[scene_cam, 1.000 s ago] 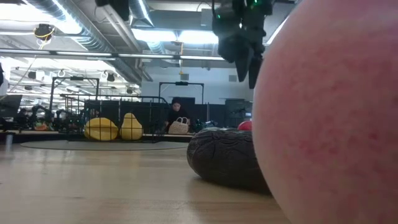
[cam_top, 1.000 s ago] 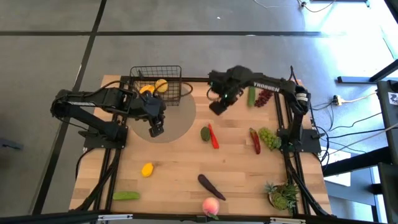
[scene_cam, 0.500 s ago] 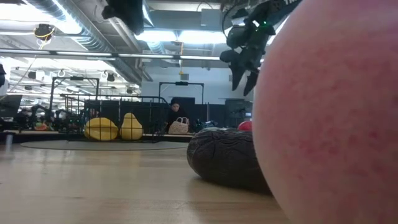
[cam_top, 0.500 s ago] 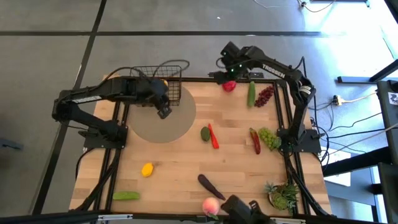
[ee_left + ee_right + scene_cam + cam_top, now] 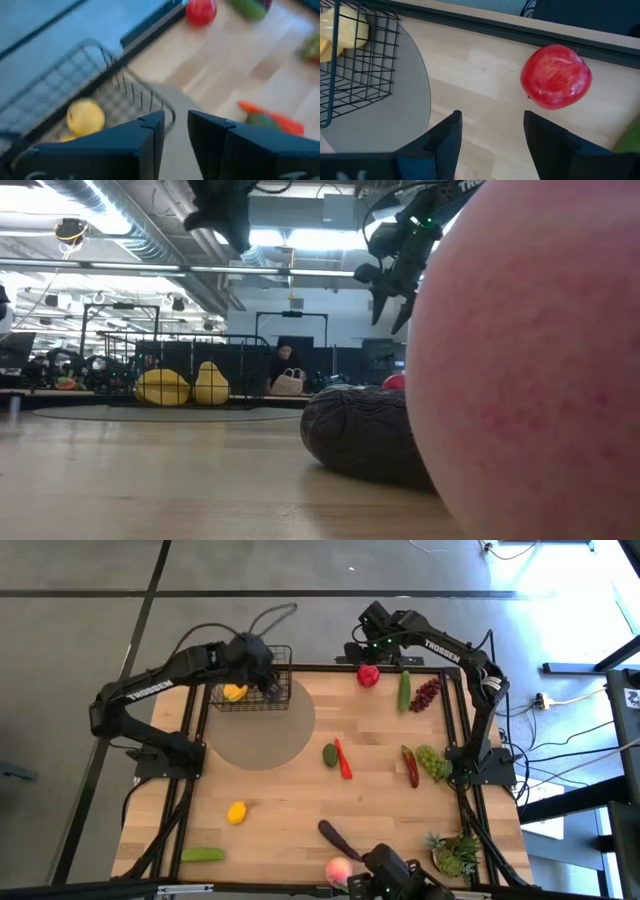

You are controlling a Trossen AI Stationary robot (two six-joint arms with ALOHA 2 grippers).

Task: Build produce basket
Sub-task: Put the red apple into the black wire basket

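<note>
Pale wooden surface [image 5: 290, 800] in a large workshop. Black wire basket [image 5: 252, 680], holding yellow fruit, sits far left. Left end effector [image 5: 268, 688] hovers beside it, slightly parted, empty; right end effector [image 5: 366, 652] open, empty, above the red apple [image 5: 368, 676].

Working remotely in what is looking like a robotics lab or test hall. Low view is showing an open industrial ceiling [image 5: 130, 240] with exposed ducts, pipes and strip lights running overhead. Far back, a person [image 5: 285, 360] is sitting among dark metal frames [image 5: 200, 350] that resemble other rigs. From above, I am seeing a wooden tabletop [image 5: 290, 800] ringed by a black metal frame, standing on a grey floor [image 5: 80, 620] marked with dark lines. Cables [image 5: 570, 745] are trailing off to one side. Toy fruit is lying scattered on the tabletop, and two dark arms are mounted at its sides.
</note>
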